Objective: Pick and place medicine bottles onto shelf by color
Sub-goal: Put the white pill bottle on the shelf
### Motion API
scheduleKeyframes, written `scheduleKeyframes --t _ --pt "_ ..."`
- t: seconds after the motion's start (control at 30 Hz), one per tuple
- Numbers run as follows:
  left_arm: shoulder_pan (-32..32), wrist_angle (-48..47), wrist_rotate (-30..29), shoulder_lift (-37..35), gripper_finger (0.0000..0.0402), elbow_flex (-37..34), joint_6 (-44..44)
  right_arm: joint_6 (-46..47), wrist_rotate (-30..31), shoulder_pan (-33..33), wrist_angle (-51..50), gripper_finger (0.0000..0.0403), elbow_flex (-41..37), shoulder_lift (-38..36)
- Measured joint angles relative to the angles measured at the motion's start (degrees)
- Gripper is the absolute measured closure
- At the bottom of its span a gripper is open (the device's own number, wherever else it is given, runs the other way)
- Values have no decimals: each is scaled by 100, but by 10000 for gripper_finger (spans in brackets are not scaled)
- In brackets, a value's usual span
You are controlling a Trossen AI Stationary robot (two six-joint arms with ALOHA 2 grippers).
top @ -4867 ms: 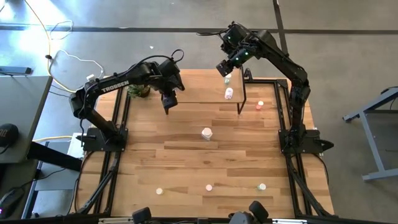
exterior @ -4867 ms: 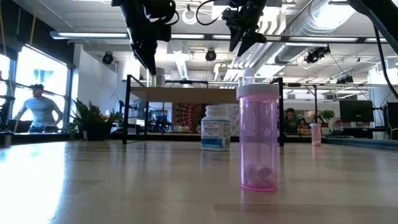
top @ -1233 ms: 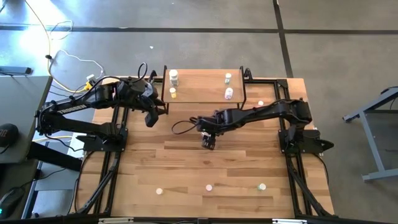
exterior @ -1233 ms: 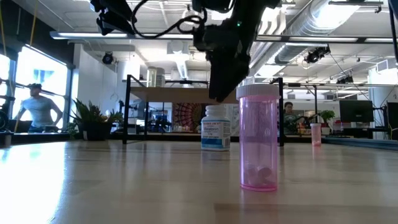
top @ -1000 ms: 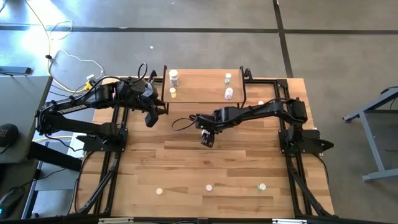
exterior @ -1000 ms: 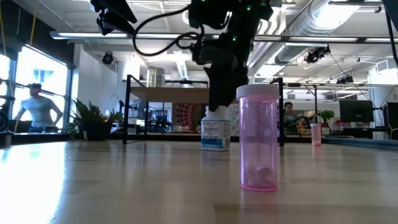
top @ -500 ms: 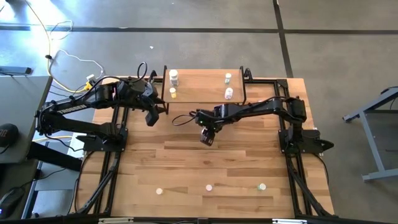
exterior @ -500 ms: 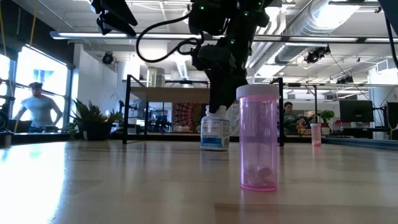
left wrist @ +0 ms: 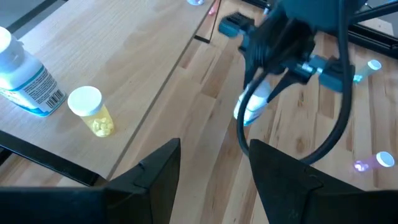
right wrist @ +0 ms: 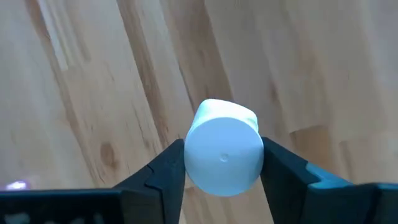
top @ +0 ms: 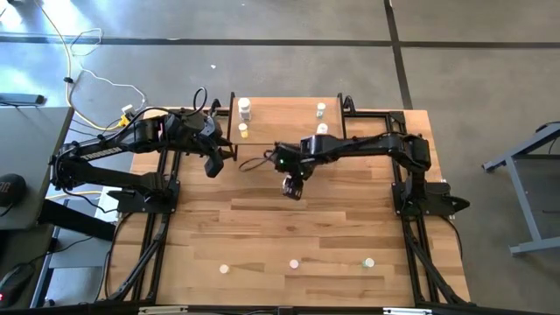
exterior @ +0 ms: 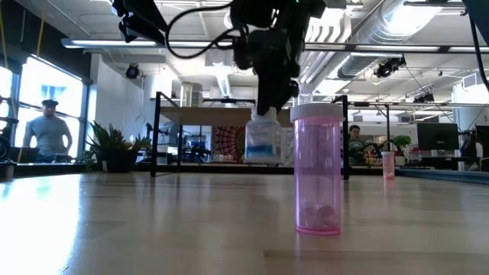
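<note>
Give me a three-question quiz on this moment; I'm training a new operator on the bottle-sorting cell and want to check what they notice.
1. True or false: the white bottle in the right gripper is resting on the table.
2. Which bottle stands beside the yellow bottle on the shelf? A) a pink one B) a white one with a blue label C) a green one
3. Fill in: the left gripper waits near the shelf's ____ end, as the high view shows it.

Key: 1. False, the low view shows it lifted clear. 2. B. 3. Left.
</note>
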Motion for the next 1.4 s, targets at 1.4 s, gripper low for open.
scheduleKeyframes --t 1.4 --pt "8 547 -1102 13 222 2 334 -3811 380 -2352 -2033 240 3776 15"
